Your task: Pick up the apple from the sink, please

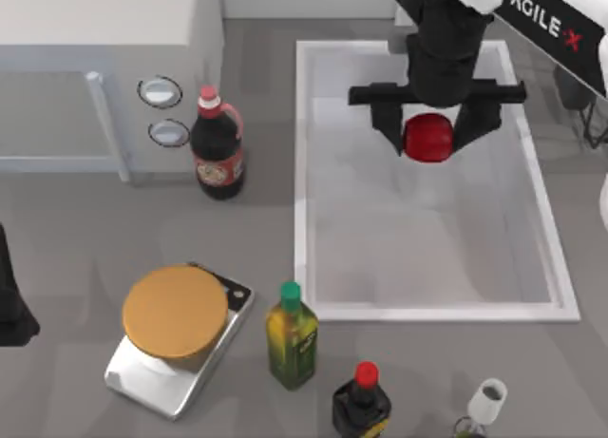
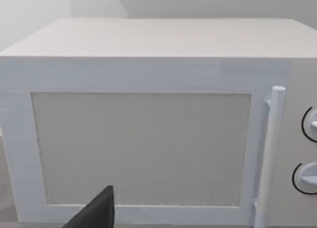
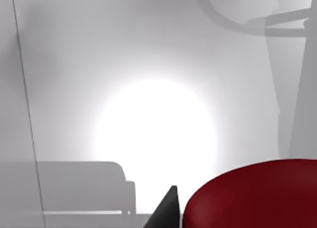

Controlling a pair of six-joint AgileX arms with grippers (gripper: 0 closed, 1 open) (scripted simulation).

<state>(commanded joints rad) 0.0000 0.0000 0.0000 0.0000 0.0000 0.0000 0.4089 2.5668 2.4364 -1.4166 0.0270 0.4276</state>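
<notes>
A soy-sauce bottle (image 1: 361, 400) and oil bottle (image 1: 292, 335) stand nearest; beyond, over the sink (image 1: 309, 172), the right gripper (image 1: 428, 134) pinches the apple (image 1: 427, 138). Grasp apparently made; lifting clear comes next. The left arm (image 1: 11, 305) sits parked at the left edge.

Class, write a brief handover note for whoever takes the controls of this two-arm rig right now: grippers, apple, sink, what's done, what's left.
Right gripper: over the sink's far half, fingers on either side of the apple, apparently closed on it.
Left gripper: parked at the table's left edge, facing the microwave.
Sink: white basin, right side of the table.
Done: apple gripped.
Left: whether it has left the sink floor can't be told; raise it clear of the rim.
</notes>
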